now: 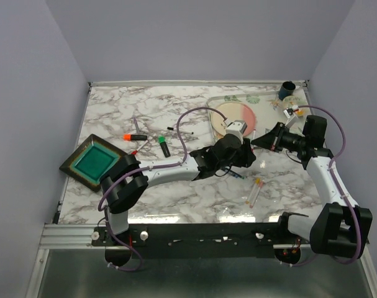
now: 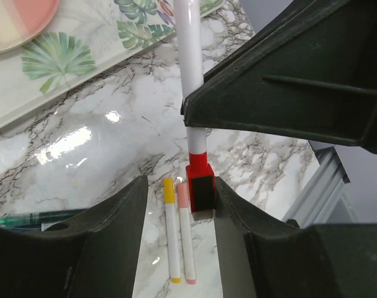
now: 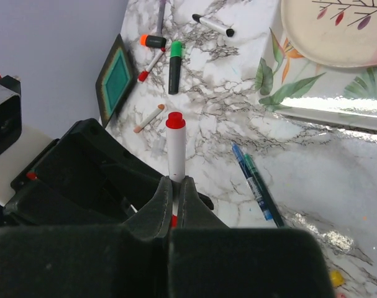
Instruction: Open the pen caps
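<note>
My right gripper (image 3: 176, 181) is shut on a slim white pen (image 3: 176, 152) and holds it above the table. The pen's plain red back end (image 3: 175, 119) points away from that wrist. In the left wrist view the pen's red cap (image 2: 199, 183), with a black clip, hangs between the fingers of my left gripper (image 2: 179, 186). The cap rests against the right-hand finger (image 2: 228, 205), with a gap on the other side, so the jaws stand open around it. Both grippers meet mid-table, left gripper (image 1: 236, 153) and right gripper (image 1: 263, 139).
Yellow-capped (image 2: 170, 230) and pink-capped (image 2: 186, 233) pens lie under the left gripper. Blue and green pens (image 3: 253, 180) lie nearby. Orange-capped (image 1: 136, 136) and green-capped (image 1: 164, 145) highlighters lie left, near a green square dish (image 1: 95, 161). A plate (image 1: 238, 115) and cup (image 1: 287, 90) stand behind.
</note>
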Controlling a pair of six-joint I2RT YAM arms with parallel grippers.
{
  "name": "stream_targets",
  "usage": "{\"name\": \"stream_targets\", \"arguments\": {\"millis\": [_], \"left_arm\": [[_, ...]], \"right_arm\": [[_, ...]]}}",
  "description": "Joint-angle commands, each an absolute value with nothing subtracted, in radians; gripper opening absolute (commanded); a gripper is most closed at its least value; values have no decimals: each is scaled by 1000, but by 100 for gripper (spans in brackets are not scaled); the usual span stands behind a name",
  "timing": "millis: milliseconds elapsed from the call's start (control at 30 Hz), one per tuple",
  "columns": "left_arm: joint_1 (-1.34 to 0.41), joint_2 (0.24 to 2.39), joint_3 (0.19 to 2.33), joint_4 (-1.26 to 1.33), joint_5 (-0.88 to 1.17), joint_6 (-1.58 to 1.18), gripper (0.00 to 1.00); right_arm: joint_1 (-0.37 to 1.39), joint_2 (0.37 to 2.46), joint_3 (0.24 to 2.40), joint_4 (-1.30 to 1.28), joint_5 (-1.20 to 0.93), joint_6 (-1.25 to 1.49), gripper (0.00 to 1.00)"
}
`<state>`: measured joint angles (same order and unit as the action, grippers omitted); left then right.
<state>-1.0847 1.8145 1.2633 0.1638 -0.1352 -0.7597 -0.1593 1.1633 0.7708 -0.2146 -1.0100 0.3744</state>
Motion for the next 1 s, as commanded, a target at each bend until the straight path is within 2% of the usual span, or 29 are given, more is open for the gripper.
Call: {"name": "stream_targets", "arguments": {"millis": [0, 167, 267, 300, 333, 467, 667, 800, 967], "left_arm": [[-1094, 1848, 1337, 77, -232, -712, 47], [-1095, 1873, 1374, 61, -235, -701, 38], [-1095, 1884, 1390, 57, -222, -696, 20], [-1095, 1887, 1391, 57, -216, -693, 6], [-1095, 1887, 1388, 55, -210, -695, 0], [-1104, 1852, 1344, 71, -164, -696, 0], [-1134, 1770, 1191, 126, -121, -735, 0], [-1135, 1720, 1066, 170, -133, -765, 0], [-1137, 1690, 1020, 199, -104, -773, 0]], "right_arm": [[-166, 1177, 759, -192, -1037, 402, 1], [-166, 1183, 755, -186, -1034, 405, 1], [-166, 1189, 756, -175, -1037, 411, 1], [-166, 1189, 758, -170, -1035, 417, 1], [-166, 1189, 759, -161, -1032, 420, 0], [-166, 1193, 793, -123, -912, 445, 1], [-176, 1232, 871, 107, -668, 620, 1], [-176, 1256, 877, 193, -623, 725, 1], [-176, 1259, 874, 230, -565, 739, 1]]}}
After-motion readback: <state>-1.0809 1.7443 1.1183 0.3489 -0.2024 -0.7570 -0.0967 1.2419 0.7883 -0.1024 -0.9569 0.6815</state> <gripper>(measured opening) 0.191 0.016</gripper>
